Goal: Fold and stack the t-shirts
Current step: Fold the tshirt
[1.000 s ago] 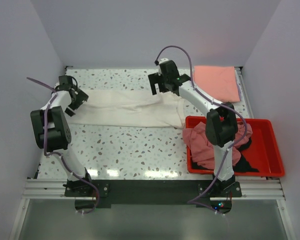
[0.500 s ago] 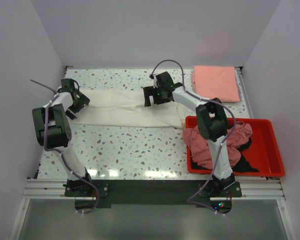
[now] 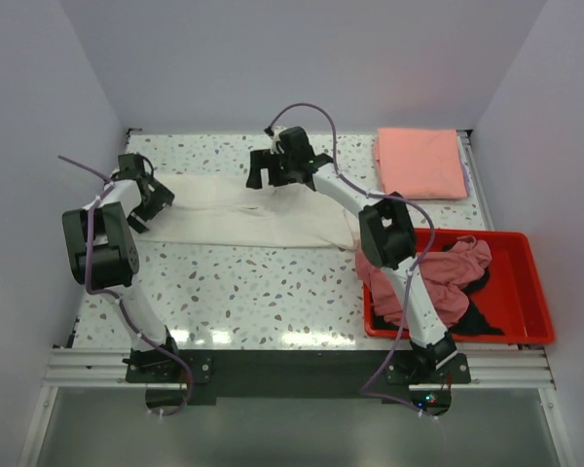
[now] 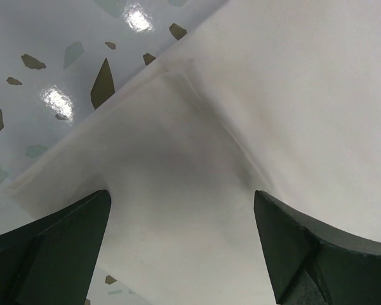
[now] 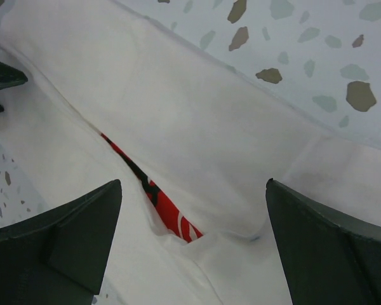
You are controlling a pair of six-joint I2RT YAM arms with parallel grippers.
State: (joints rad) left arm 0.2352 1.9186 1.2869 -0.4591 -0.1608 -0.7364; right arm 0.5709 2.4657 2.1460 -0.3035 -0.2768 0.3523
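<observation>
right tool (image 3: 271, 180) moved left, t-shirt (image 3: 234, 220) lies left-right

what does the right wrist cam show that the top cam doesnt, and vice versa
Only right wrist: a sliver of red print between folds of the white cloth t-shirt. Only top: the folded salmon-pink t-shirt and the red plastic bin holding crumpled dusty-pink cloth. Both: the white t-shirt, the speckled table, the open right claw.
</observation>
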